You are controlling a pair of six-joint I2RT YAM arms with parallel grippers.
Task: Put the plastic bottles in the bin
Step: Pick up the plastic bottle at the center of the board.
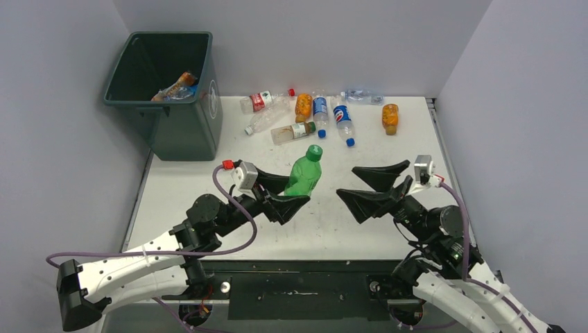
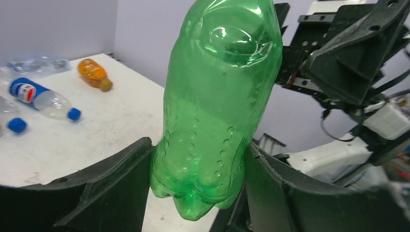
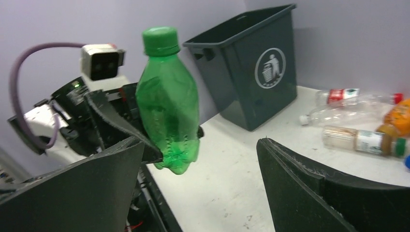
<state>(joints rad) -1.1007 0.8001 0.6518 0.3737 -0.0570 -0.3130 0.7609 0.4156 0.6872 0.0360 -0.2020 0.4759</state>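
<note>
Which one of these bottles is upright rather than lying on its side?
The green bottle, held cap-up in the left gripper. The bottles on the table all lie on their sides.

Foreground: right end effector (image 3: 202,145), fingers spread wide. Ahead-left: green bottle (image 3: 168,111), upright, clamped low by left end effector (image 3: 154,140). Beyond: bin (image 3: 251,82). Ahead-right: clear bottles (image 3: 329,114) lying on tabletop (image 3: 227,179).

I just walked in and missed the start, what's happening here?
The left gripper is clamped on the lower body of a green bottle, holding it upright. The right gripper is open and empty beside it. The bin at the far left holds a few bottles; several more lie across the far side of the table.
</note>
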